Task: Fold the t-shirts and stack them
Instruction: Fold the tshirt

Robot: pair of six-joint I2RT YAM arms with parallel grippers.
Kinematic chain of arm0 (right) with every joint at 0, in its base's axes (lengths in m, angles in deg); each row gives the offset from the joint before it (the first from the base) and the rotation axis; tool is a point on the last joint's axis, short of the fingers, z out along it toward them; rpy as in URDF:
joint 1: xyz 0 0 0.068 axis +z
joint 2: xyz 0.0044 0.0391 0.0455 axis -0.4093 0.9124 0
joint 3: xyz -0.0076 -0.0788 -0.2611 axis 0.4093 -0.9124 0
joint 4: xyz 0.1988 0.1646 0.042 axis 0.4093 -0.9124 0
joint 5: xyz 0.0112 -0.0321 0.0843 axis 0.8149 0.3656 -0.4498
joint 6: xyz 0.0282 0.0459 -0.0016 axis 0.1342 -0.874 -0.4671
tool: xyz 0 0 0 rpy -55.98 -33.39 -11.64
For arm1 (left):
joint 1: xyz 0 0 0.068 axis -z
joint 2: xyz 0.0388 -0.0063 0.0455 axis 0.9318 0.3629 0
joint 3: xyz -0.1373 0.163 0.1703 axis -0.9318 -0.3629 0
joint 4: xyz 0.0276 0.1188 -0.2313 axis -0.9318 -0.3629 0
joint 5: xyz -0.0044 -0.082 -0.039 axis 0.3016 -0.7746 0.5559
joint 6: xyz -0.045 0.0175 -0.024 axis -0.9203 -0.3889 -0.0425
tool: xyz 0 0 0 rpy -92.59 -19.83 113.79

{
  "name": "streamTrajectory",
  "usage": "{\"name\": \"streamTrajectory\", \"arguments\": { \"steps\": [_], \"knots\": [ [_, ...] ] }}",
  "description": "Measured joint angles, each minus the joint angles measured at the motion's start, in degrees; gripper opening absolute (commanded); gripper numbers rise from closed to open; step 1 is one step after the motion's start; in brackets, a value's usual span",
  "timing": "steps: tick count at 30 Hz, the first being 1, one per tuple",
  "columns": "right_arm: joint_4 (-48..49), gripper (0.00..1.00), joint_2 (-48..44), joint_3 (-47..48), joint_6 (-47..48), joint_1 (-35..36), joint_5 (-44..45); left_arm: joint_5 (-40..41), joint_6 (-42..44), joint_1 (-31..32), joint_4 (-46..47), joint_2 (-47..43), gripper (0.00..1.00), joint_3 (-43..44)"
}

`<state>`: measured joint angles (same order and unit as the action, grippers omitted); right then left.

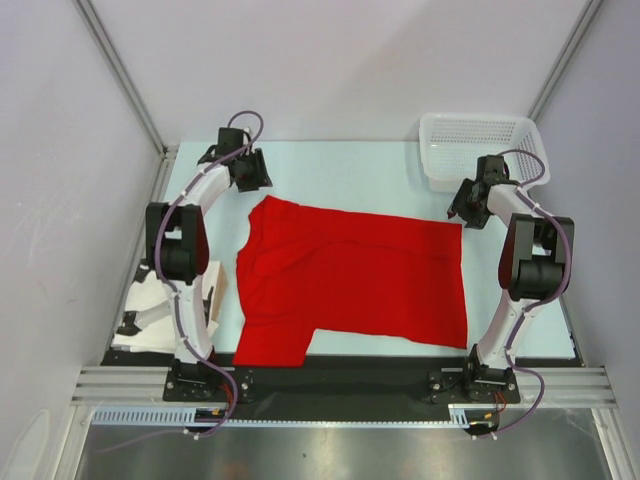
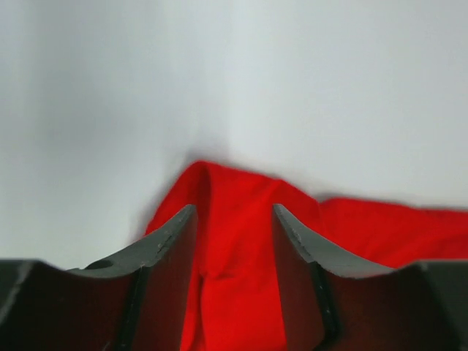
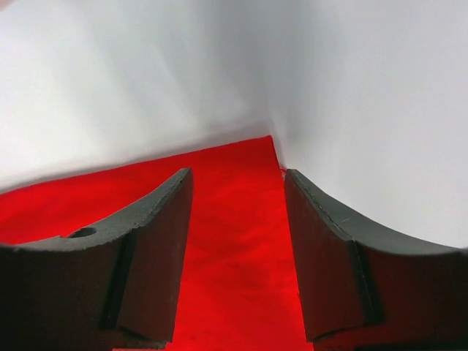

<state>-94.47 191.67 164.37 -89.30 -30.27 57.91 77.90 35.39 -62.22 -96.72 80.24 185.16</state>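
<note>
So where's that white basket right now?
In the overhead view the white mesh basket sits at the far right corner of the table, just behind the right gripper and beyond the red t-shirt.

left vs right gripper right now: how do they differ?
Left gripper is over the t-shirt's far left corner; right gripper is over its far right corner, near the basket. Cloth under the left is bunched into a ridge; under the right it lies flat. Both are open, neither clamped on cloth.
</note>
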Motion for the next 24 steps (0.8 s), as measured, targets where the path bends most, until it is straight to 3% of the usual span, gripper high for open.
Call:
{"name": "streamTrajectory", "arguments": {
  "steps": [7,24],
  "knots": [
    [0.8,0.59,0.5,0.0,1.6,-0.1,-0.3,-0.3,0.4,-0.6,-2.8,5.9,0.55,6.5],
    [2.3,0.58,3.7,-0.5,2.6,-2.4,-3.7,-4.1,-1.3,-1.1,-4.2,10.8,0.33,8.3]
  ]
}}
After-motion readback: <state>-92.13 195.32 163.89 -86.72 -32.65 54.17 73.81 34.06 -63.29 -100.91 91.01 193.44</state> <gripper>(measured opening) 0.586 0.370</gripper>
